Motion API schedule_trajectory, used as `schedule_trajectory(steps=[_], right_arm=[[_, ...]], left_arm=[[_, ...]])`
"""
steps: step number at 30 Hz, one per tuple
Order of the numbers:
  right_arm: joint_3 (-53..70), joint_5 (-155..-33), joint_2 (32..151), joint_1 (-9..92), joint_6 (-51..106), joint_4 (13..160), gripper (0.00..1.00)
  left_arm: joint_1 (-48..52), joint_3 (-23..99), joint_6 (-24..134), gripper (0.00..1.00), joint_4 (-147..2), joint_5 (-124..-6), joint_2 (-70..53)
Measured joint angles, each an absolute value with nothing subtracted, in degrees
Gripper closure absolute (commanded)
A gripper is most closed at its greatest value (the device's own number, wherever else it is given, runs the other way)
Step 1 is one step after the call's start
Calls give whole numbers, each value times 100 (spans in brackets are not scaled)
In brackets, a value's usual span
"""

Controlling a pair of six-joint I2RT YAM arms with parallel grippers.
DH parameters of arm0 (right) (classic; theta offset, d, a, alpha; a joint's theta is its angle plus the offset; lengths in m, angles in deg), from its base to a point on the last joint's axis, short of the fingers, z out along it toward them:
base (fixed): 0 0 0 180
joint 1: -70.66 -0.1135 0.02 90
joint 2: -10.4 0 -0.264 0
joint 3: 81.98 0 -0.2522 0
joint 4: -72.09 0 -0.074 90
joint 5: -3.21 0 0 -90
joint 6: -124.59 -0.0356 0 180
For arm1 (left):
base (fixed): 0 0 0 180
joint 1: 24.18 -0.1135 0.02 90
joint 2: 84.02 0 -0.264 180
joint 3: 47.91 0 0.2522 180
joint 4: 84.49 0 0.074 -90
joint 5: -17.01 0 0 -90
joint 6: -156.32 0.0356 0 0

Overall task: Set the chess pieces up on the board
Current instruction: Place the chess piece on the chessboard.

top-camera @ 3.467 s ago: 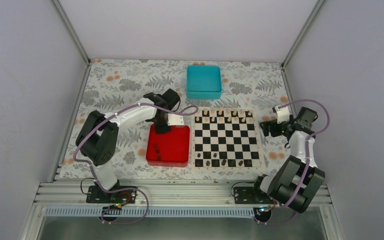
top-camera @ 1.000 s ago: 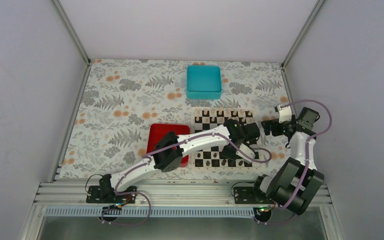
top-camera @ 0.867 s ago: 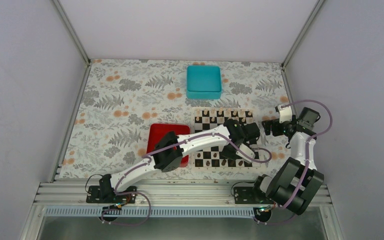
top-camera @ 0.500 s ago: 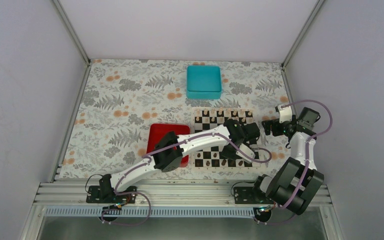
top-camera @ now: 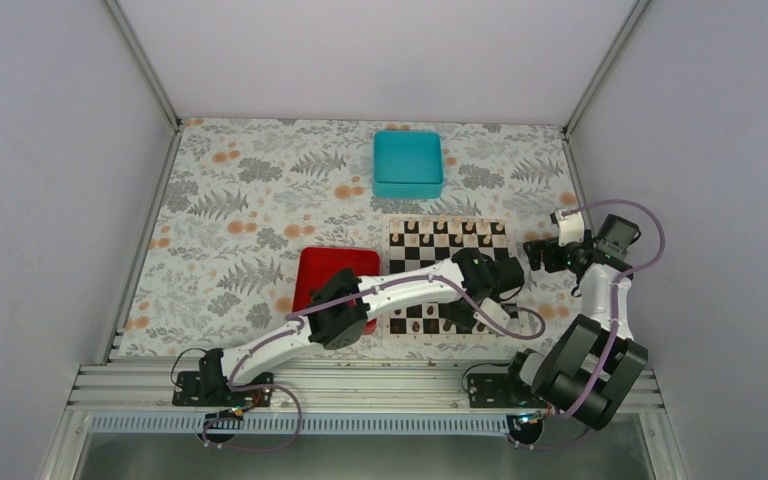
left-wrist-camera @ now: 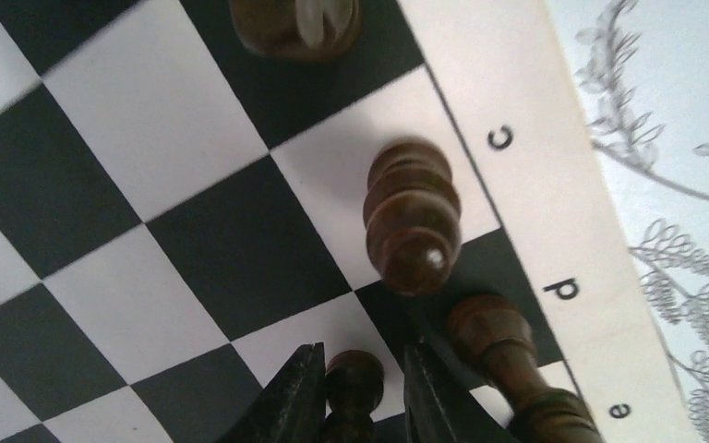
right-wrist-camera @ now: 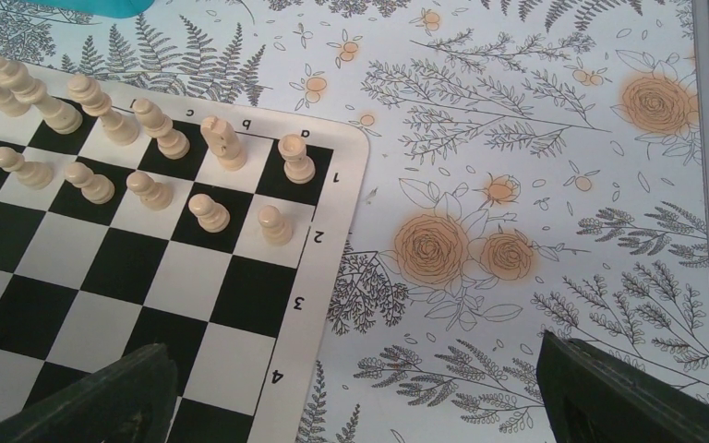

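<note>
**Left gripper (left-wrist-camera: 362,353), wrist view.** The two fingers (left-wrist-camera: 297,399) stand narrowly parted about the head of a dark pawn (left-wrist-camera: 353,377). A sliver of white square shows between the pawn and one finger, so the hold appears to be just released; a second ago the jaws sat tighter on it. The pawn stands upright on the board (left-wrist-camera: 526,175), one row in from the lettered border near the marks d and e; its base is hidden. Just beside it, in the border row, stand taller dark pieces (left-wrist-camera: 413,217), and another shows at the top edge of the view. Seen from above, the left arm stretches from its base across the near rows to the board's right half. Some seconds earlier it hung over the far edge of the tray (top-camera: 320,265), where loose dark pieces lay. Over the last second its wrist has drawn slightly toward the near rows. What remains in the tray cannot be told, as the arm covers part of it. The right gripper (right-wrist-camera: 351,367) is spread wide and empty, parked off the board's right edge and unmoved throughout. Its camera shows the pale pieces (right-wrist-camera: 208,212) in two rows at the far side. By this reading one more pawn is set. A straight lift would best spare the close neighbours before the next fetch.
</note>
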State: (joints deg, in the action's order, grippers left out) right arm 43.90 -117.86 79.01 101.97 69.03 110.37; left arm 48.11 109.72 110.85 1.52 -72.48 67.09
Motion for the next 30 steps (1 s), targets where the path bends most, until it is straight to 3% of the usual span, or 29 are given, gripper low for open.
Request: schedule_trajectory(steps=[14, 30], right_arm=[[4390, -11814, 7880, 10197, 6905, 11041, 0], [4390, -11897, 7880, 10197, 6909, 11076, 0]], left_arm=[[4782, 10806, 11070, 70, 56, -7556, 6685], [4758, 10859, 11090, 69, -33, -7775, 6669]])
